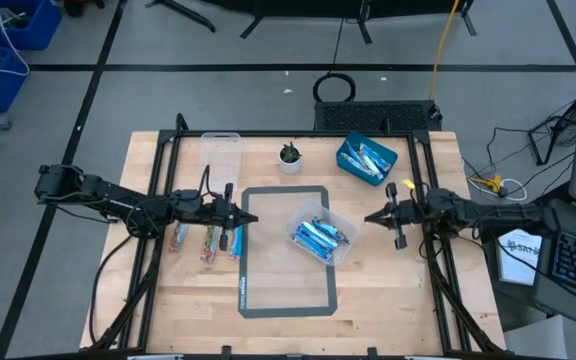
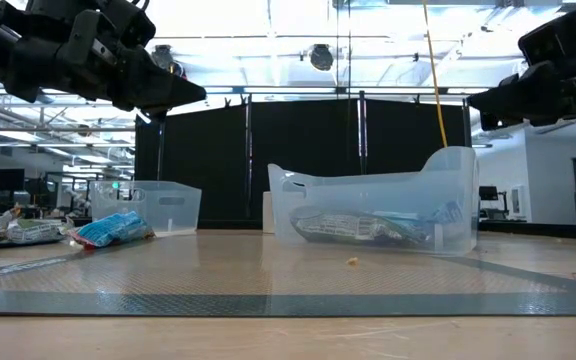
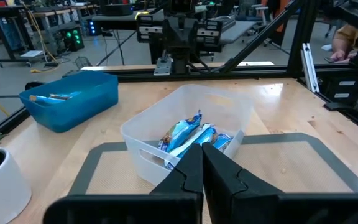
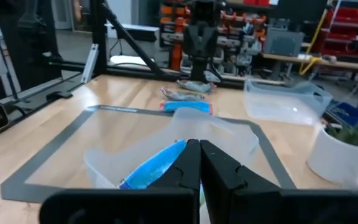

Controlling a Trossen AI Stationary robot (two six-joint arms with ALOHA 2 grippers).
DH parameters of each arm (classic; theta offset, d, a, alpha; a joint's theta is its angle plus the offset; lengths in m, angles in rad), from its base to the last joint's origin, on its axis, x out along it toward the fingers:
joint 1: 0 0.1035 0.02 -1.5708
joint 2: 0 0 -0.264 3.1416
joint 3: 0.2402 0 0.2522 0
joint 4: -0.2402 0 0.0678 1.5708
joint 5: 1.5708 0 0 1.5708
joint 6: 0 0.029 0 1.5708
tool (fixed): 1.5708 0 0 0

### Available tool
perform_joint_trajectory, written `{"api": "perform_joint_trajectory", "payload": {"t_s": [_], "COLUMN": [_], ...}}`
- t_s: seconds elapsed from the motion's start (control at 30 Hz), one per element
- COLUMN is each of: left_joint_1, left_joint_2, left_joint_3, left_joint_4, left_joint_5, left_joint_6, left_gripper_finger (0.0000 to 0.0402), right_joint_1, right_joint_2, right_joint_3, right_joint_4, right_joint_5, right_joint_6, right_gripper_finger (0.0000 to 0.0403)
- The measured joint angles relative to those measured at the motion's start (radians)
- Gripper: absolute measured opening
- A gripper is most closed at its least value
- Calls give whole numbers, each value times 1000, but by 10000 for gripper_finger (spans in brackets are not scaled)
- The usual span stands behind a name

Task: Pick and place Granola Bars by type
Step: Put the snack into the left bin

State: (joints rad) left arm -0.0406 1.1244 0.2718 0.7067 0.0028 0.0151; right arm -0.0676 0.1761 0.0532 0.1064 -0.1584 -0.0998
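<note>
Left tool (image 1: 252,217) pinched together, right tool (image 1: 371,217) likewise (empty), granola bars (image 1: 320,236) partly hidden in tub (image 1: 343,250)

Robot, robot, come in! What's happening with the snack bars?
Left gripper and right gripper shut, empty. Granola Bars in clear tub. Nothing in the way.

Bright blue and white wrappers are seen on the Granola Bars (image 1: 320,236) in the clear tub (image 1: 340,252). A blue bin (image 1: 349,160), a grey-bordered mat (image 1: 243,260) and pale wood table (image 1: 388,290) are shown.
</note>
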Motion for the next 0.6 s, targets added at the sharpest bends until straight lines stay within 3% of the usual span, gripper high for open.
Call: {"api": "perform_joint_trajectory", "payload": {"t_s": [0.2, 0.4, 0.6], "left_joint_1": [0, 0, 0], "left_joint_2": [0, 0, 0], "left_joint_3": [0, 0, 0], "left_joint_4": [0, -1, -1], "left_joint_5": [23, 23, 15], "left_joint_6": [-6, -21, -69], "left_gripper_finger": [7, 4, 33], "right_joint_1": [-21, -25, -25], "right_joint_2": [-37, -40, -39], "right_joint_3": [-39, -38, -38], "right_joint_4": [9, -7, -8], "right_joint_5": [3, 135, 132], "right_joint_6": [40, 140, 193], "right_gripper_finger": [0, 0, 0]}}
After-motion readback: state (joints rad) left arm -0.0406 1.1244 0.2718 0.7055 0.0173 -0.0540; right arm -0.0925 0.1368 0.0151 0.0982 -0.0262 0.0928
